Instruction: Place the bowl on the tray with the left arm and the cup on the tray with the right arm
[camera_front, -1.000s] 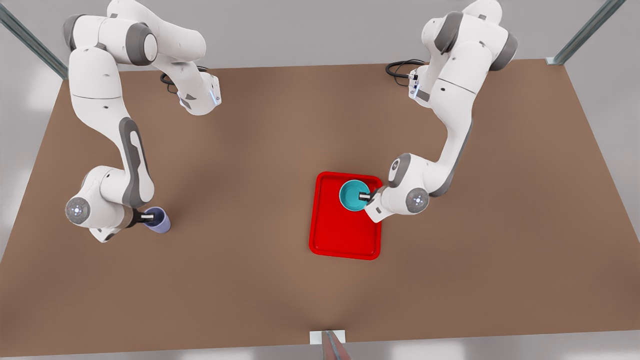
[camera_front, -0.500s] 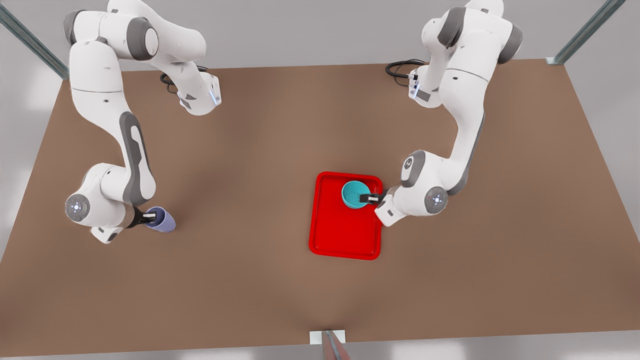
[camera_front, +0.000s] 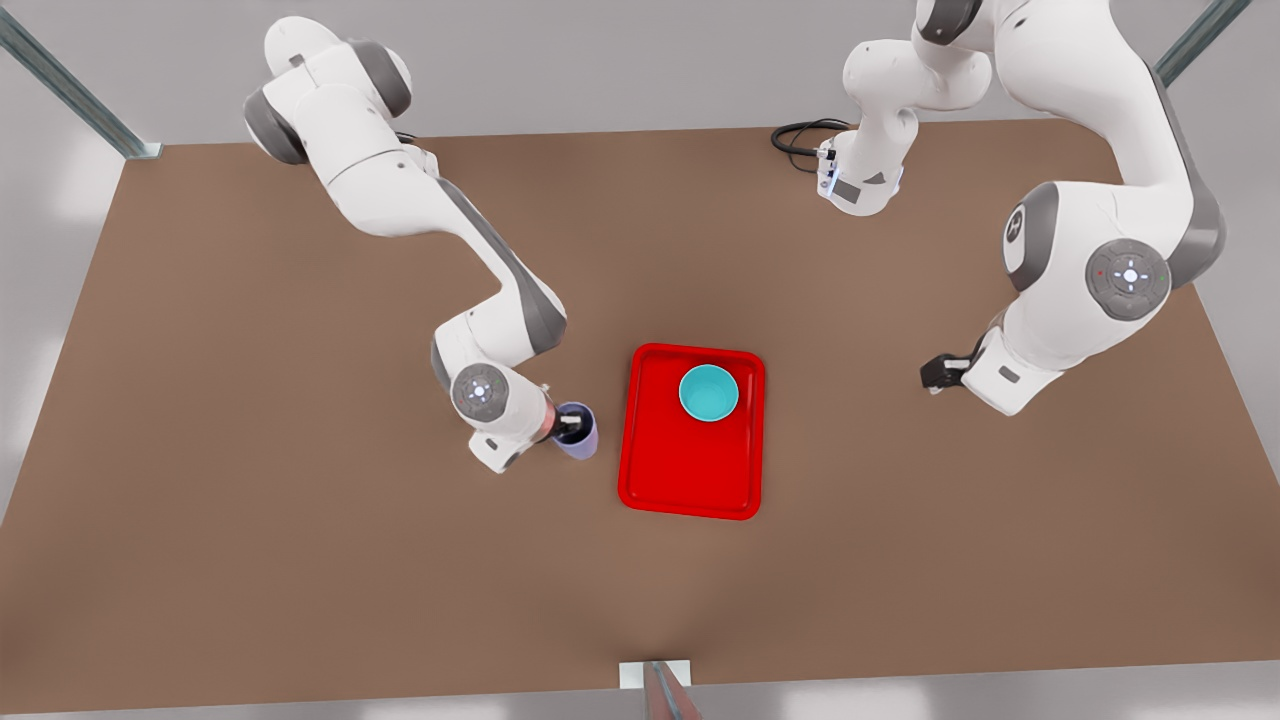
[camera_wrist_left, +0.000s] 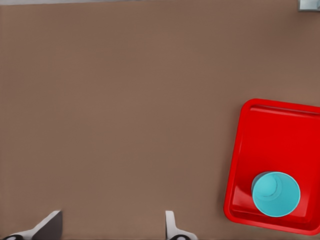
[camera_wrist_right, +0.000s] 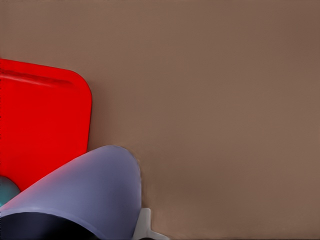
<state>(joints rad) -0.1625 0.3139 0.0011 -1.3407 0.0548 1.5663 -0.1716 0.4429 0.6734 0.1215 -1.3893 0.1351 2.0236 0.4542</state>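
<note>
Your right arm, the one on the front view's left, reaches out from its base at the far edge of the plain brown table (camera_front: 300, 560) with the elbow bent and the wrist turned down, and your right gripper (camera_front: 568, 426) is clamped on the rim of the small pale lavender tapered cup (camera_front: 577, 430), one finger inside its dark mouth. You can see the cup just beside the tray's edge on the front view's left, not over it; whether it rests on the table or hangs just above it you cannot tell. In the right wrist view the cup (camera_wrist_right: 85, 195) tilts, its mouth close to the camera and its narrow base slanting away toward the upper right. Your left arm, on the front view's right, is folded high with its wrist well clear of the tray, and your left gripper (camera_front: 935, 371) hangs over bare table with its fingers (camera_wrist_left: 172, 227) spread apart, holding nothing. The bright red rectangular tray (camera_front: 690, 480) with rounded corners and a low rim lies with its long axis running near to far. In its far half sits the small round teal bowl (camera_front: 709, 392), upright, mouth up, nothing inside it.
</note>
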